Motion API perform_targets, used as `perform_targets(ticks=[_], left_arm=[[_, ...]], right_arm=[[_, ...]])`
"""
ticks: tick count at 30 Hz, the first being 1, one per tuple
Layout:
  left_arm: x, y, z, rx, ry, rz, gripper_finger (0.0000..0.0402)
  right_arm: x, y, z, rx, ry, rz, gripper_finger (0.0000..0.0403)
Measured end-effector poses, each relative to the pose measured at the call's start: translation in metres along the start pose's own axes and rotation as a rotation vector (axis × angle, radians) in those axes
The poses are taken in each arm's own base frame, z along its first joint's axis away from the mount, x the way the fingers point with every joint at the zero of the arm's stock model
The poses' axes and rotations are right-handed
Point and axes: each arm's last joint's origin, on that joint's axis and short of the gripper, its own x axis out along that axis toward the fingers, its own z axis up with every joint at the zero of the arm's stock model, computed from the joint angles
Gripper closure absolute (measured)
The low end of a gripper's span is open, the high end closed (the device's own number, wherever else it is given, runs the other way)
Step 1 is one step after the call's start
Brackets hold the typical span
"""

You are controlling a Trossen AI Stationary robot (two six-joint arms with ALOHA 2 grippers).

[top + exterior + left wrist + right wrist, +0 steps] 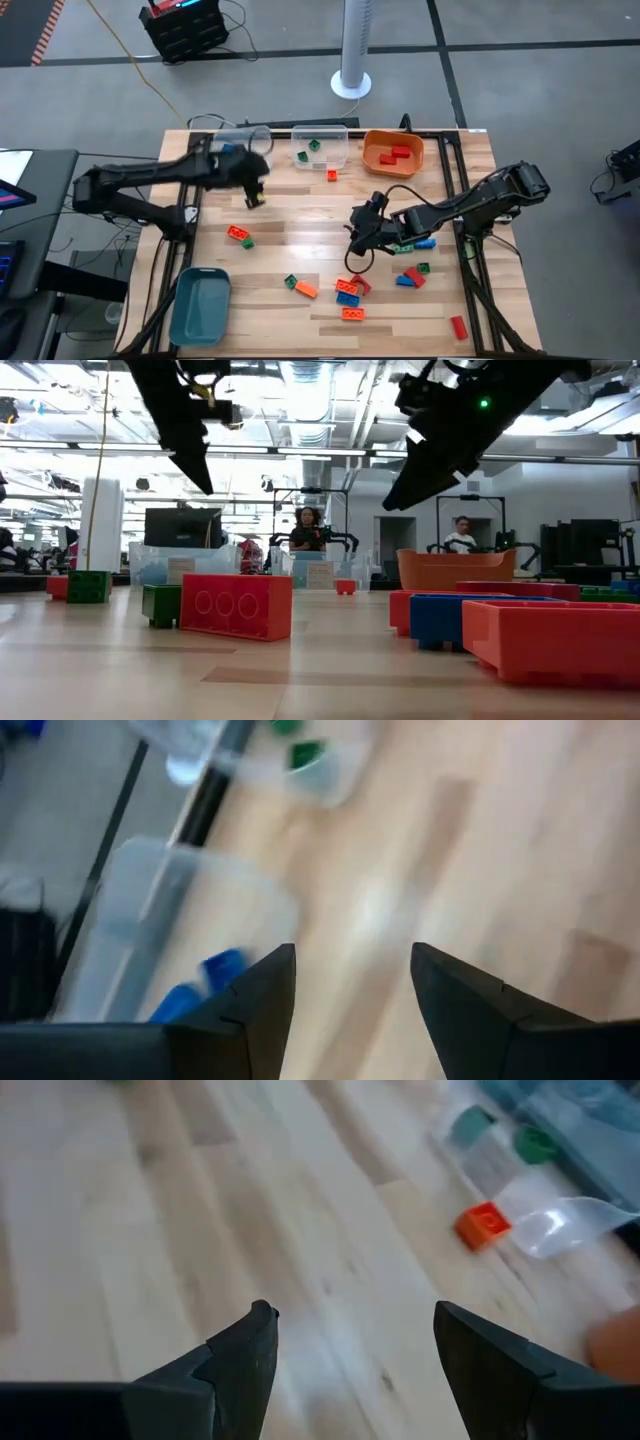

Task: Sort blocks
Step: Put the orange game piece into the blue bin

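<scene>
The left tool hangs with its fingers apart and empty above the pale wooden surface, beside a clear plastic bin holding small blue studded bricks. The right tool, fingers spread wide and empty, hovers near a scattered cluster of red, orange, blue and green studded plastic bricks just in front of it.

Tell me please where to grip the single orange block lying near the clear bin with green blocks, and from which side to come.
Judging by the high view, come straight down on the orange block and pinch its two opposite flat side walls. It sits alone on bare table, just clear of the clear bin; keep the fingers off that wall.
</scene>
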Motion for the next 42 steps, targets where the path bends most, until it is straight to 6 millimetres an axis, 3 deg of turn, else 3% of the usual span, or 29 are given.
perform_targets(ticks=[4,7,12,17,22,29,37,42], left_arm=[[-0.007,-0.032,-0.014,0.056,-0.096,-0.074,0.0209],[-0.003,-0.048,-0.023,0.066,-0.147,-0.101,0.021],[0.006,-0.058,-0.031,0.083,-0.203,-0.047,0.021],[0.012,-0.061,-0.036,0.127,-0.24,0.011,0.021],[0.017,-0.062,-0.046,0.174,-0.303,0.022,0.021],[0.018,-0.062,-0.053,0.153,-0.366,-0.018,0.021],[0.018,-0.064,-0.051,0.129,-0.381,-0.058,0.021],[0.017,-0.064,-0.05,0.142,-0.396,-0.056,0.021]], right_arm=[[0.012,-0.002,0.006,0.062,-0.057,-0.052,0.0127],[0.04,-0.002,0.009,0.116,-0.106,-0.067,0.0127],[0.094,-0.016,0.003,0.218,-0.105,-0.131,0.0127],[0.124,-0.039,0.0,0.361,-0.125,-0.202,0.0127],[0.131,-0.039,0.001,0.381,-0.193,-0.271,0.0127],[0.138,-0.064,0.017,0.483,-0.21,-0.319,0.0127],[0.162,-0.057,0.015,0.546,-0.226,-0.403,0.0127],[0.174,-0.041,0.005,0.549,-0.235,-0.499,0.0127]])
